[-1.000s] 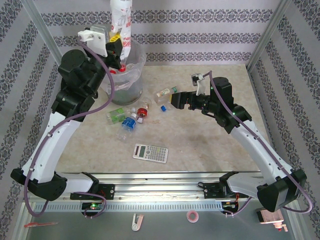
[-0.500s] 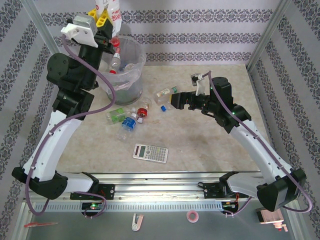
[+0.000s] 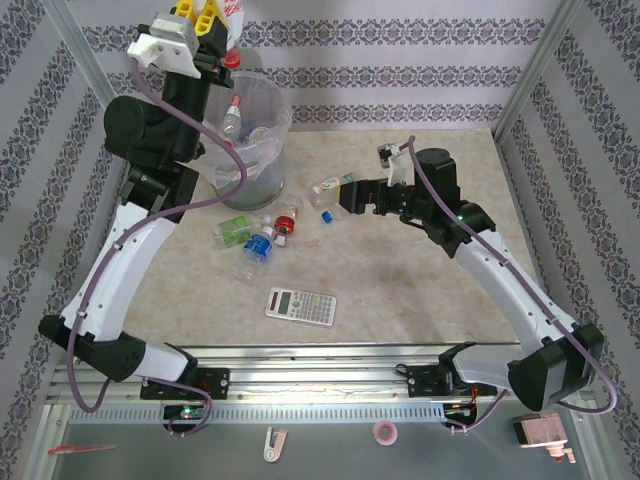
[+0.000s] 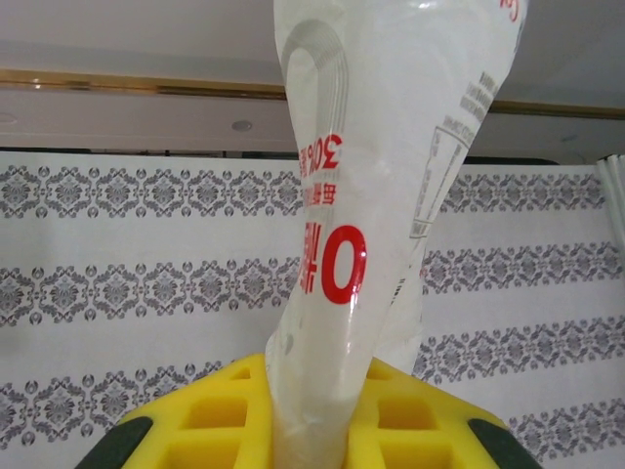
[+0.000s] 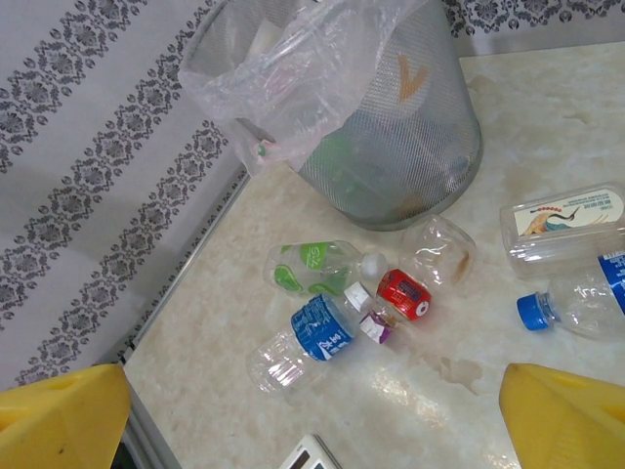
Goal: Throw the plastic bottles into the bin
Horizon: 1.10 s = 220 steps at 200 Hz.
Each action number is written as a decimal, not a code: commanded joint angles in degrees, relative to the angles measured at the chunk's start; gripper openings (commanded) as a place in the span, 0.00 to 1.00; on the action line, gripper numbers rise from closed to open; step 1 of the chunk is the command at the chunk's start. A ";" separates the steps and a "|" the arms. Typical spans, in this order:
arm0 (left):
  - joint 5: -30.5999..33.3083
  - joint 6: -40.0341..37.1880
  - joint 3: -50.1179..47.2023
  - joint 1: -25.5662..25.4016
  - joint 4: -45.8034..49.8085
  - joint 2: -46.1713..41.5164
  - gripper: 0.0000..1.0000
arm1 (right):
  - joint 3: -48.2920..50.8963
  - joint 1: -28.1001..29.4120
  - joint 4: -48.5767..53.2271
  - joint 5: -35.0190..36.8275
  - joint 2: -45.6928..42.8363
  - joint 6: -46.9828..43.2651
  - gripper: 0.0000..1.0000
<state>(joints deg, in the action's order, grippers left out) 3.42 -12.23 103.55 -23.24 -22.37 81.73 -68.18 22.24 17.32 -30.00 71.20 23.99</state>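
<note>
Left tool (image 3: 205, 18): clamped shut on a crushed white bottle (image 4: 366, 186). Yellow fingers (image 4: 220, 415) pinch its lower end; red print on the label. The wrist view looks along the bottle toward patterned wallpaper.
- Left arm pose: reared up tall from its near-left base, elbow bent, wrist raised at the far left, above the far-left rim of the bin (image 3: 258, 175). The held bottle runs up out of the top view; a red cap shows just below the tool.

Right tool (image 3: 347, 194): jaws wide apart, nothing between them.
- Right arm pose: reaches from the near-right base toward the far middle of the tabletop (image 3: 420, 290), forearm low, tool pointing left and close to a labelled clear bottle (image 5: 562, 223).
- Wrist view: yellow fingers (image 5: 59, 415) frame the scatter.

Bin: far left, lined with a clear bag, several bottles already inside.

Loose bottles on the tabletop, all lying down, just near-right of the bin:
- green-label bottle (image 5: 312, 266)
- blue-label bottle (image 5: 317, 332)
- red-label bottle (image 5: 403, 293)
- bare clear one (image 5: 439, 249), touching the bin wall
- blue-capped bottle (image 5: 576, 298), right of the cluster.

Calculator (image 3: 300, 304) lies nearer the bases, apart from them.
</note>
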 commanded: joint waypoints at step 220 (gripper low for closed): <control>-16.24 25.58 -3.39 13.24 25.24 -0.16 1.00 | -0.42 -5.04 7.17 5.34 10.79 7.58 0.97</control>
<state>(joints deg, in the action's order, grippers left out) -9.41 12.45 98.19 -10.02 -2.66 84.38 -66.72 18.90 21.23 -28.58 79.66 28.10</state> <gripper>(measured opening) 0.998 0.969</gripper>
